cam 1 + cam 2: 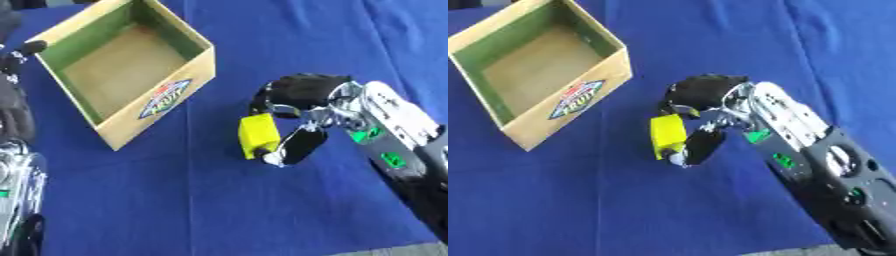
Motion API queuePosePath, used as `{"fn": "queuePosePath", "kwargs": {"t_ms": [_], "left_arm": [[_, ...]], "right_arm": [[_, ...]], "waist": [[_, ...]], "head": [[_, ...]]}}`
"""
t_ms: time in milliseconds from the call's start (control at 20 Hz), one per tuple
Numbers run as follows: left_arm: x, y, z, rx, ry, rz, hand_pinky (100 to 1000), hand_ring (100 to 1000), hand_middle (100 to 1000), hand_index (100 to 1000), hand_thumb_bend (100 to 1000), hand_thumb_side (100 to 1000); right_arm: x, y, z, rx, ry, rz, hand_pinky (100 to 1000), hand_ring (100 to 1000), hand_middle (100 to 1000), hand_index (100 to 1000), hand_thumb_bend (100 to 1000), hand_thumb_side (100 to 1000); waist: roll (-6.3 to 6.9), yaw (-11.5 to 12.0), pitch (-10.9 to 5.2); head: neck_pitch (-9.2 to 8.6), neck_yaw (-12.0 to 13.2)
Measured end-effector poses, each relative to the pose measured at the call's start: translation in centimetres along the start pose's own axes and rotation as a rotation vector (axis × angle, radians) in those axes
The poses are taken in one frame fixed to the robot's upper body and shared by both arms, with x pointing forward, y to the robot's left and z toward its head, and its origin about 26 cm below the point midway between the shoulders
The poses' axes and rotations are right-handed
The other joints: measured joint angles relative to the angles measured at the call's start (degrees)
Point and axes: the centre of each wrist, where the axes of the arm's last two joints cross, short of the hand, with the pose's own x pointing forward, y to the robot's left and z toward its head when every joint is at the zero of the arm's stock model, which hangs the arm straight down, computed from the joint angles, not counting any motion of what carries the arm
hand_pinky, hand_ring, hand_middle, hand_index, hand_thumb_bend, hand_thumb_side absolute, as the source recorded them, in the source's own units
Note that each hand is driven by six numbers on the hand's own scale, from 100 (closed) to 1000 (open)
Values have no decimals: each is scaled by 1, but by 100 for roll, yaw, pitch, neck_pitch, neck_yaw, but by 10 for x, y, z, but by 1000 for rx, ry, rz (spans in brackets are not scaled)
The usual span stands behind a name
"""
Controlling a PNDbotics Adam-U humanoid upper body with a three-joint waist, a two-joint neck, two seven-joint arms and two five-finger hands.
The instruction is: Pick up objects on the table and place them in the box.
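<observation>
A small yellow block (258, 133) sits pinched between the thumb and curled fingers of my right hand (302, 97), which comes in from the lower right over the blue cloth. The block looks slightly above or at the cloth; I cannot tell which. An open cardboard box (166, 95) with a green inner lining and a colourful logo on its front wall stands at the upper left, its inside bare. The held block is to the right of the box's front corner. My left hand (16, 60) shows only as dark parts at the far left edge.
A blue cloth (192, 200) covers the whole table. My left arm (17, 190) runs along the left edge, beside the box. A grey strip of table edge (411, 248) shows at the bottom right.
</observation>
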Motion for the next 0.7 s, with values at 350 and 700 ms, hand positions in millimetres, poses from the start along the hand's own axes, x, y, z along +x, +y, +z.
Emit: {"fn": "queuePosePath", "kwargs": {"t_ms": [350, 700], "left_arm": [[0, 0, 0, -1, 2, -1, 683, 844, 766, 825, 100, 989], [0, 0, 0, -2, 3, 0, 683, 845, 766, 825, 100, 990]], "right_arm": [[-2, -7, 2, -58, 38, -9, 726, 695, 449, 548, 100, 478], [3, -38, 10, -248, 107, 30, 706, 660, 400, 490, 100, 474]], "waist": [[2, -6, 0], [15, -19, -1]], "head": [[-5, 4], [-99, 21]]}}
